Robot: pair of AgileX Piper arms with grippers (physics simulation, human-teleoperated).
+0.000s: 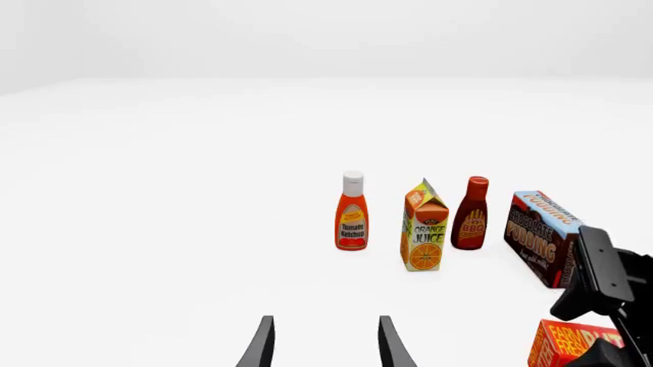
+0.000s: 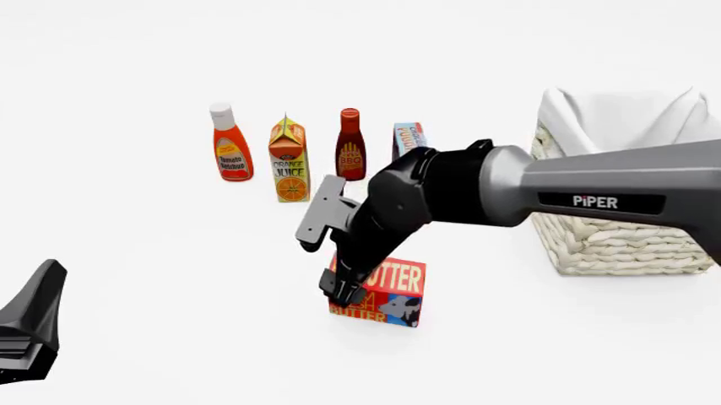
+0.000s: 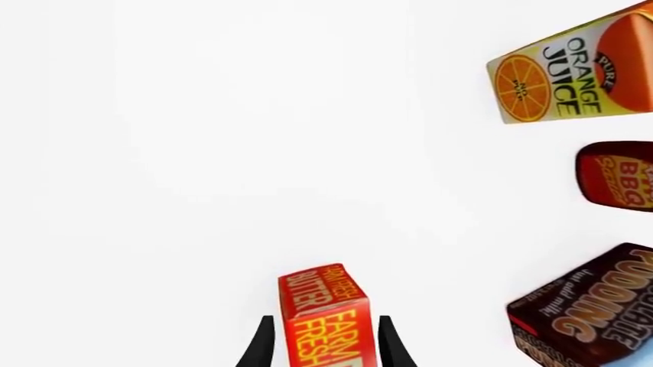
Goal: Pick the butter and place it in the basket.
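The butter [image 2: 394, 288], a red-orange box with yellow and white lettering, stands on the table in front of the grocery row. My right gripper [image 2: 344, 291] is down at its left end. In the right wrist view the butter [image 3: 321, 313] lies between my spread fingers [image 3: 263, 344]; the right gripper [image 3: 324, 345] is open around it. The cream woven basket [image 2: 614, 236] with its white liner stands to the right. My left gripper [image 1: 324, 344] is open and empty, low at the near left [image 2: 29, 325]. The butter's corner [image 1: 566, 344] also shows in the left wrist view.
A row stands behind the butter: ketchup bottle [image 2: 231, 148], orange juice carton [image 2: 289, 160], BBQ sauce bottle [image 2: 350, 148] and chocolate pudding box [image 2: 408, 137], partly hidden by my right arm [image 2: 541, 198]. The pudding box [image 3: 592, 313] is close to the right gripper.
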